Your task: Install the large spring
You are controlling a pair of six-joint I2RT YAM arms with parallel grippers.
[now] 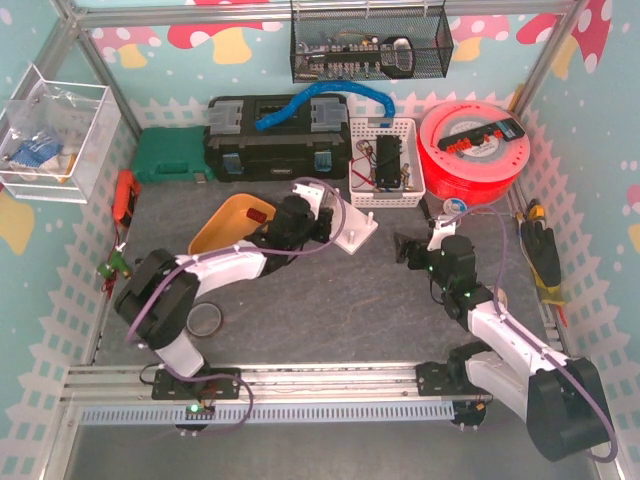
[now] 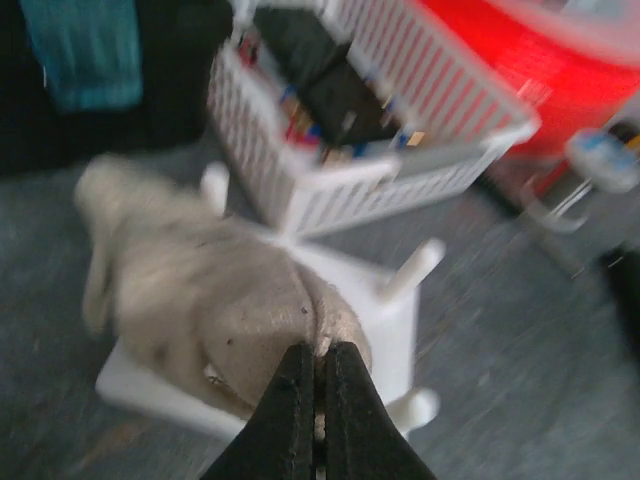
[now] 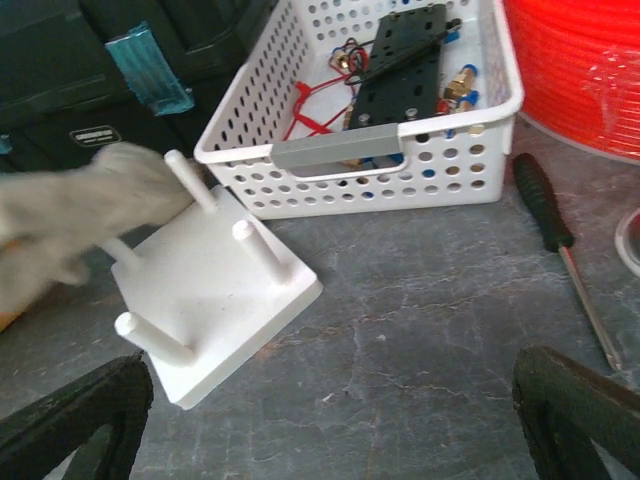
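Left fingers (image 2: 288, 420) together over white peg board (image 2: 393, 312)

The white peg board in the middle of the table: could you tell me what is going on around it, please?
The left end effector is shut over the white peg board, with a blurred pale cloth-like thing just past its tips. The right end effector stands open, facing the board. No spring shows on the pegs in view.
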